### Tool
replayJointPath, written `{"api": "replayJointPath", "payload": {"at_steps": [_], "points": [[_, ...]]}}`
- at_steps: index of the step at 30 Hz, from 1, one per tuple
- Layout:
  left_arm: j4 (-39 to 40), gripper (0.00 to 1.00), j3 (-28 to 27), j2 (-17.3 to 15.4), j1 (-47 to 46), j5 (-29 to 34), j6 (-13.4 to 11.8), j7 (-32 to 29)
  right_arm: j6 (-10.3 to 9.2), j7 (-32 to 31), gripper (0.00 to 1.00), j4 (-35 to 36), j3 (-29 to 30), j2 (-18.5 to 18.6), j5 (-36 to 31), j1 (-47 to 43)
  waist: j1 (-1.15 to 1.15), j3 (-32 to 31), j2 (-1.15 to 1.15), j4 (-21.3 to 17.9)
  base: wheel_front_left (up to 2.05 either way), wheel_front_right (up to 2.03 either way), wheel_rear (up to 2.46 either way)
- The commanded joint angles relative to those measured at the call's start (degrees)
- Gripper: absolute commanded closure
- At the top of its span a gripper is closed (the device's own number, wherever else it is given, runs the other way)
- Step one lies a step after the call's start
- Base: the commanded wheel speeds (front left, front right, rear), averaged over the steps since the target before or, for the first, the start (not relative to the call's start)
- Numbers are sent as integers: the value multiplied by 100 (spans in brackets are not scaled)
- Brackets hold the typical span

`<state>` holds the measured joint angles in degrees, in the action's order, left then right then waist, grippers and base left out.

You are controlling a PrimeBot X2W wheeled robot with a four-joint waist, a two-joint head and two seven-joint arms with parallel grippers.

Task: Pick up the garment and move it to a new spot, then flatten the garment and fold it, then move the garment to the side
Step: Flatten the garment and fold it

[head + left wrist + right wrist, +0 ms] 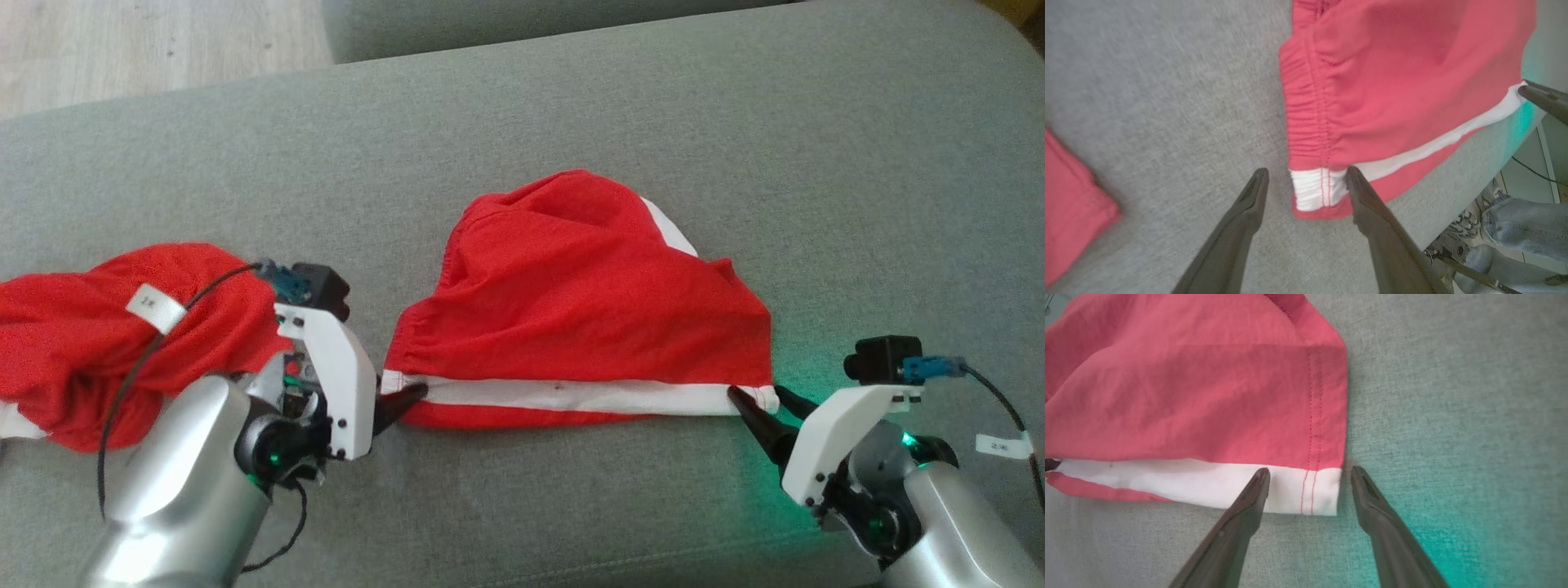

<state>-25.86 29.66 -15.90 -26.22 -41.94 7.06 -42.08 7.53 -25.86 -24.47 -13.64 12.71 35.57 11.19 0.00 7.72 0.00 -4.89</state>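
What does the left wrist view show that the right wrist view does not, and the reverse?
Left wrist view: the gathered elastic waistband, a second red cloth, a person's denim leg. Right wrist view: a double-stitched hem. Both: the red fabric garment with a white stripe on the grey fabric cushion; open left gripper or right gripper at a corner.

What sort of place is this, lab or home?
Probably a living room or home-style set: the red shorts lie on a grey upholstered sofa seat, with pale wood flooring beyond it and a person's jeans-clad leg beside it.
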Motion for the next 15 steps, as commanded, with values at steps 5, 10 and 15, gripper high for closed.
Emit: {"api": "replayJointPath", "payload": {"at_steps": [5, 10, 15], "points": [[38, 0, -88, -226, -403, -126, 30, -50, -4, 134, 0, -7, -259, -11, 164, 189, 0, 23, 0, -14, 0, 0, 0], [-48, 100, -16, -228, -445, -223, 36, -10, -4, 194, 71, -17, -456, 46, 307, 226, 0, 35, 0, 9, 0, 0, 0], [-98, 100, 83, -261, -477, -327, 40, 49, -4, 312, 100, -11, -662, 175, 499, 252, 0, 23, 0, 43, 0, 0, 0]]}}
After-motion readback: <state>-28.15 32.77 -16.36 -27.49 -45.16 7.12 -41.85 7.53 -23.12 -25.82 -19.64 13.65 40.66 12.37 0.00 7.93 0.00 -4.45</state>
